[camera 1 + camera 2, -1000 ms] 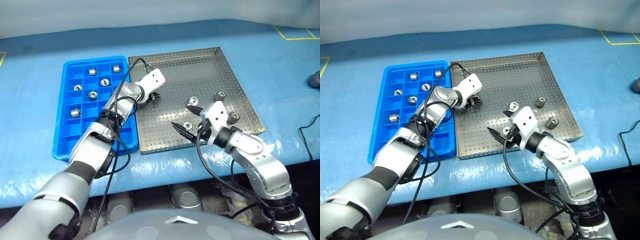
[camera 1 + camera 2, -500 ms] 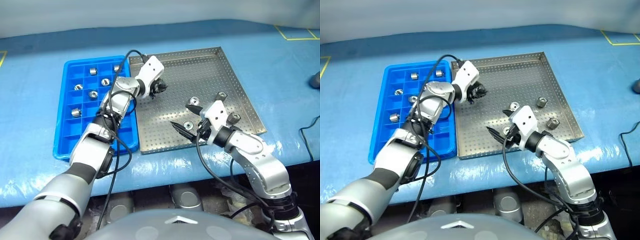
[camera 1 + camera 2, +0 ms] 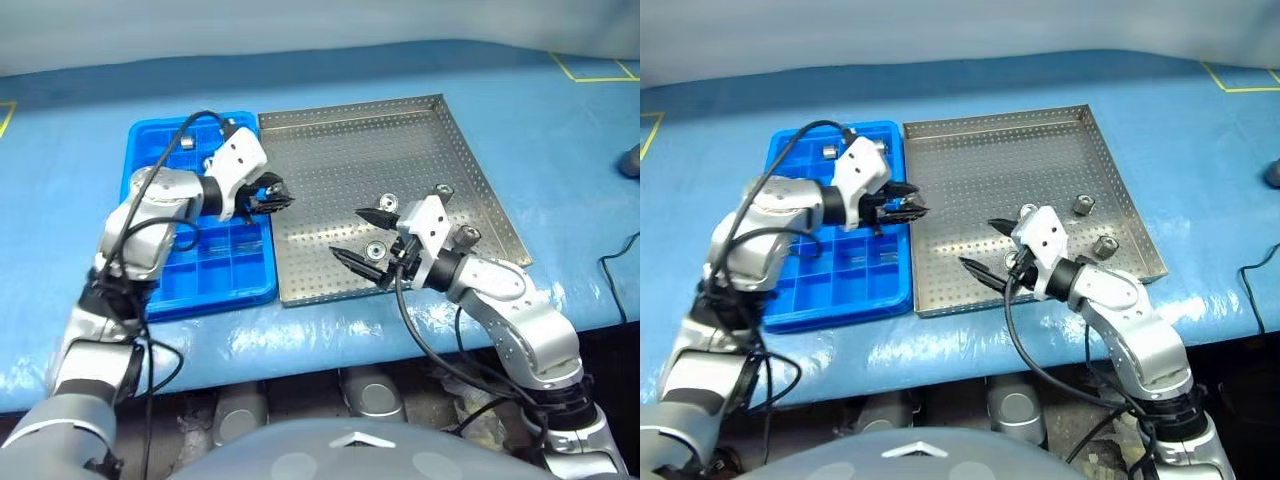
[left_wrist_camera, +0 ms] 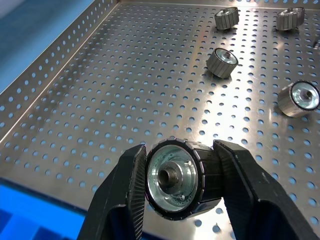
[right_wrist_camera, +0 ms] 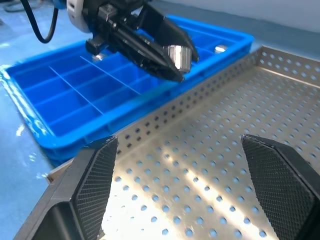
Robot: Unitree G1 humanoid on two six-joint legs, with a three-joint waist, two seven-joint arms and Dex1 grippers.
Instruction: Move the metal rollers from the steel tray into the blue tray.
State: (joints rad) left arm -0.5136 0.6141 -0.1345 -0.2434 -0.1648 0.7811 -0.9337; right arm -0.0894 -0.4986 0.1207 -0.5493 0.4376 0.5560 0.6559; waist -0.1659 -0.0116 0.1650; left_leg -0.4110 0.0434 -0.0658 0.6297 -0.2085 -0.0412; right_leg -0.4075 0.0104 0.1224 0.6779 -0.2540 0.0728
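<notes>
— Where's the left end effector (image 3: 277,193)?

— Over the seam between the blue tray (image 3: 215,275) and the steel tray (image 3: 330,150) — fingers clamped on one metal roller (image 4: 176,176).

— And the right end effector (image 3: 358,235)?

— Fingers wide apart, holding nothing, above the steel tray's near part. Four rollers (image 4: 222,62) lie there; more, perhaps two, sit in the blue tray's far compartments.

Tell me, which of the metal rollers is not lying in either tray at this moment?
The roller pinched between the left gripper's black fingers. It is held in the air over the edge between the blue tray and the steel tray; the others rest on tray floors.
</notes>
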